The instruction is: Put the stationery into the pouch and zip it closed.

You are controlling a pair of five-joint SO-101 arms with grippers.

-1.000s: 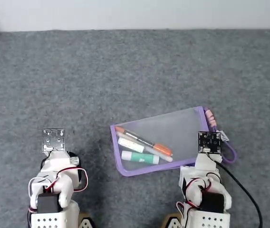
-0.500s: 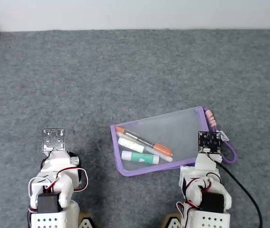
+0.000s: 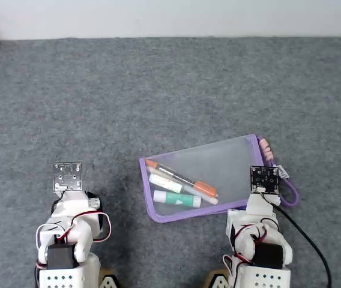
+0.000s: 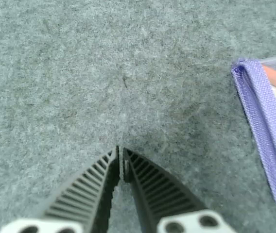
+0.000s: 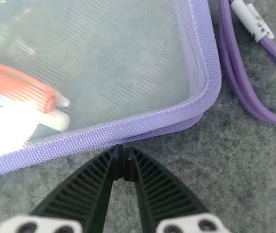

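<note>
While the stationery is seen lying inside the mesh pouch on the grey counter, the right gripper is positioned just beside its purple edge, fingers pressed together; the left gripper, likewise closed, is set well apart.

Soft even light, faint shadows

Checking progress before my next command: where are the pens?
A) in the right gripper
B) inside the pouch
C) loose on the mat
B: the pens lie behind the clear mesh face of the pouch.
</note>
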